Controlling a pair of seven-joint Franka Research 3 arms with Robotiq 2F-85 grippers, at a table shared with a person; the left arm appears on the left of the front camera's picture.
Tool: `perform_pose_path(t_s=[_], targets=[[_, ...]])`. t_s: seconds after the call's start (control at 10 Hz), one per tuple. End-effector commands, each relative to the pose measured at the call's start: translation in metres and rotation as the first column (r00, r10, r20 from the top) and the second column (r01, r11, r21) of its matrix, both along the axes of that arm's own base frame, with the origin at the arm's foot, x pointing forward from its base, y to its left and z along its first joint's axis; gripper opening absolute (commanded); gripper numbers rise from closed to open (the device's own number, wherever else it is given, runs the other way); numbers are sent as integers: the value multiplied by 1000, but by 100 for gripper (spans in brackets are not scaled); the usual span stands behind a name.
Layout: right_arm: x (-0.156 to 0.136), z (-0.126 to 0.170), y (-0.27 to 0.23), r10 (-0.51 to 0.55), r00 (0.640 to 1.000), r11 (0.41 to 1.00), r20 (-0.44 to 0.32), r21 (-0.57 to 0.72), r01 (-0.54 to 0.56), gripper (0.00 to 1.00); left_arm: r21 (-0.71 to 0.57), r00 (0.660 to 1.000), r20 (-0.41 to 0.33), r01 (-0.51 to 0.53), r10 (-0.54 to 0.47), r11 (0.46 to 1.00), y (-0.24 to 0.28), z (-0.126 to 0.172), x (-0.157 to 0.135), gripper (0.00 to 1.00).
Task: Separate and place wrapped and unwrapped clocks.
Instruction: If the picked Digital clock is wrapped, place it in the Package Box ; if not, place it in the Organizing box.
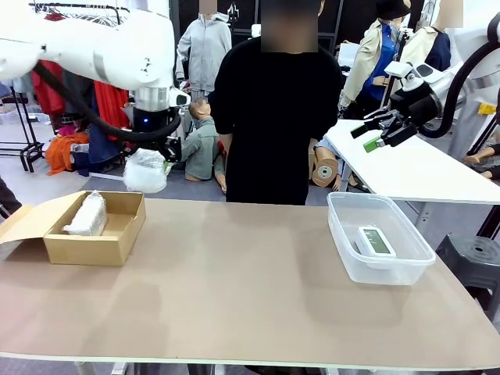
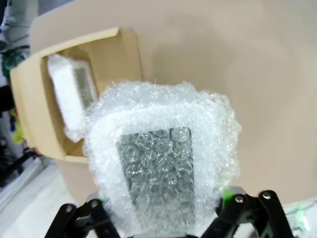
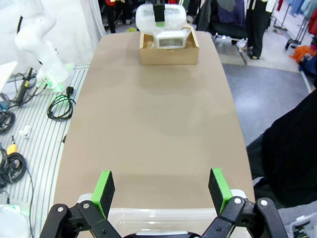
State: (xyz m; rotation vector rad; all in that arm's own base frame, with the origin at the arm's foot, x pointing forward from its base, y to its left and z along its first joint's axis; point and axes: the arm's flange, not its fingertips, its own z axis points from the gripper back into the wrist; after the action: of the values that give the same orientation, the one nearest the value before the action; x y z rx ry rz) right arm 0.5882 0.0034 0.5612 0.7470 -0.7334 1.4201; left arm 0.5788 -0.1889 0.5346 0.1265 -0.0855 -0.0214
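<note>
While whitish bubble-wrapped clock (image 2: 161, 168) is clamped in left gripper (image 1: 162, 160) above brown cardboard box (image 1: 117, 234), descent toward box's free 3 o'clock half is advised, clear of wrapped clock (image 1: 87, 213) already inside; right gripper (image 3: 161, 186) is held apart, empty.

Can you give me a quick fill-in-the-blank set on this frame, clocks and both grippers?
1. The left gripper holds a clock wrapped in ____ wrap.
2. The other wrapped clock lies in the ____ box.
3. The bare white clock lies in the clear ____.
4. The right gripper is ____ and holds nothing.

Missing words: bubble; cardboard; tub; open
</note>
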Motion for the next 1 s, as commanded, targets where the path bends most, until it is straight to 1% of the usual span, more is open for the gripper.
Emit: perform_pose_path(t_s=[0.0,0.2,0.3,0.5,0.6,0.7,0.8,0.9], targets=[[-1,2,1,0,1000,1000,3,8,0,100,57,995,82,-67,62,996,18,-9,-31,0],[-1,2,1,0,1000,1000,3,8,0,100,71,992,106,-71,64,995,32,-16,-35,0],[-1,2,1,0,1000,1000,3,8,0,100,84,991,128,-48,37,995,43,-22,-30,0],[-1,2,1,0,1000,1000,3,8,0,100,70,988,140,-78,67,994,57,-32,-24,0],[-1,2,1,0,1000,1000,3,8,0,100,70,984,166,-82,69,994,67,-38,-19,0],[-1,2,1,0,1000,1000,3,8,0,100,96,982,183,-67,48,993,66,-45,-17,0],[-1,2,1,0,1000,1000,3,8,0,100,109,983,180,-58,38,992,74,-47,-11,0],[-1,2,1,0,1000,1000,3,8,0,100,77,974,189,-141,124,987,79,-42,-3,0]])
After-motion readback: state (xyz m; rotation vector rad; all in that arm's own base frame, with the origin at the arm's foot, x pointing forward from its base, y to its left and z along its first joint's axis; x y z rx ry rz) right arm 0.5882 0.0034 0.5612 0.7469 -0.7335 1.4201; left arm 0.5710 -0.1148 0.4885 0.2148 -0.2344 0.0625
